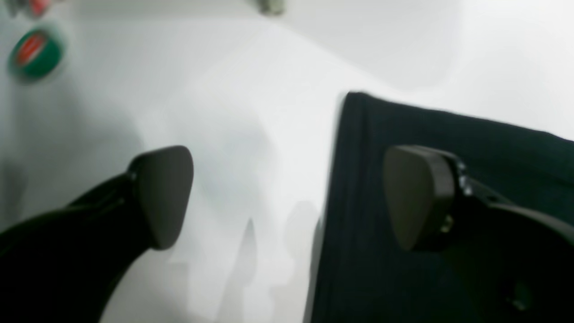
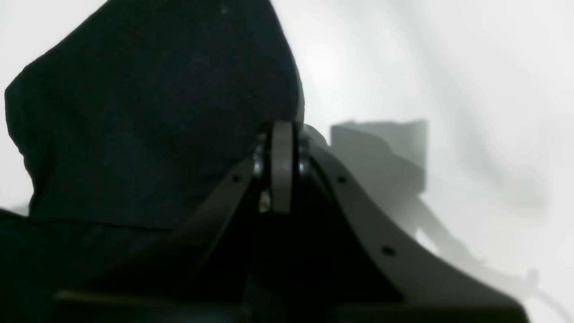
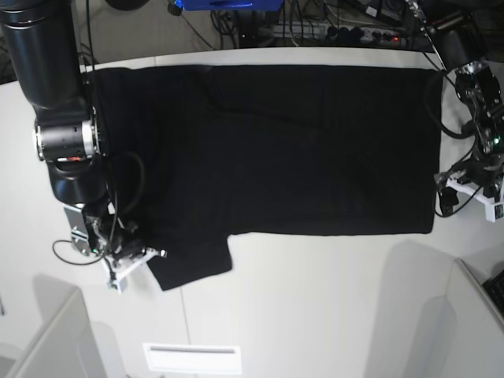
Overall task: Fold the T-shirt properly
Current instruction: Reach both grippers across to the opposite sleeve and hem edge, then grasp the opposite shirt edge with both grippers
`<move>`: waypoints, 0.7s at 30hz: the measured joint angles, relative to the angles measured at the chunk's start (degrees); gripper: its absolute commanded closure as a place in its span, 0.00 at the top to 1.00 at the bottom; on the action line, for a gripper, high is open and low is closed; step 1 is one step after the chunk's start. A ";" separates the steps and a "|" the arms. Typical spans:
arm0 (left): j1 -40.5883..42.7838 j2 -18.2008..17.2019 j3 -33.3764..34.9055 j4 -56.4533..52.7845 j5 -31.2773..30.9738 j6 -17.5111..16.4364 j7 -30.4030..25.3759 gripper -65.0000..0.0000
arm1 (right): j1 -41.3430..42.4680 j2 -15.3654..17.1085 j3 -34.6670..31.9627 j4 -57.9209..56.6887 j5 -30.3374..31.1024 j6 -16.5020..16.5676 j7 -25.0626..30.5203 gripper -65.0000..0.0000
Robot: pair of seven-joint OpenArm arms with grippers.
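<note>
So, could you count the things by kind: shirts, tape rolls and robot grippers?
T-shirt: 1
Green tape roll: 1
Grippers: 2, left gripper and right gripper
Total: 4

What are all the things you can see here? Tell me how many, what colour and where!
T-shirt: one, black, spread flat across the table, a sleeve sticking out at the near edge.
Table: one, white, under everything.
Tape roll: one, green with red in the middle, blurry, on the table at the top left of the left wrist view.
Paper label: one, white, on the table's near edge.
Cables and gear: several, dark, behind the table's far edge.
Left tool: one, dark, open wide, over the shirt's edge with nothing in it.
Right tool: one, dark, shut, pressed together beside the shirt's sleeve; whether it pinches cloth is not clear.
</note>
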 measured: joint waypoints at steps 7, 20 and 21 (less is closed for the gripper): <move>-11.50 -0.28 2.08 -15.54 4.87 -0.02 0.15 1.00 | 0.00 0.02 0.00 0.00 0.02 -0.02 0.07 0.00; -26.97 -2.01 16.52 -37.75 4.74 0.39 -4.61 1.00 | 0.31 0.02 0.02 -0.02 -0.15 0.00 -0.33 0.00; -28.11 -2.21 18.36 -40.00 4.52 0.44 -5.62 1.00 | 0.31 0.00 0.02 -0.02 -0.15 0.00 -0.35 0.00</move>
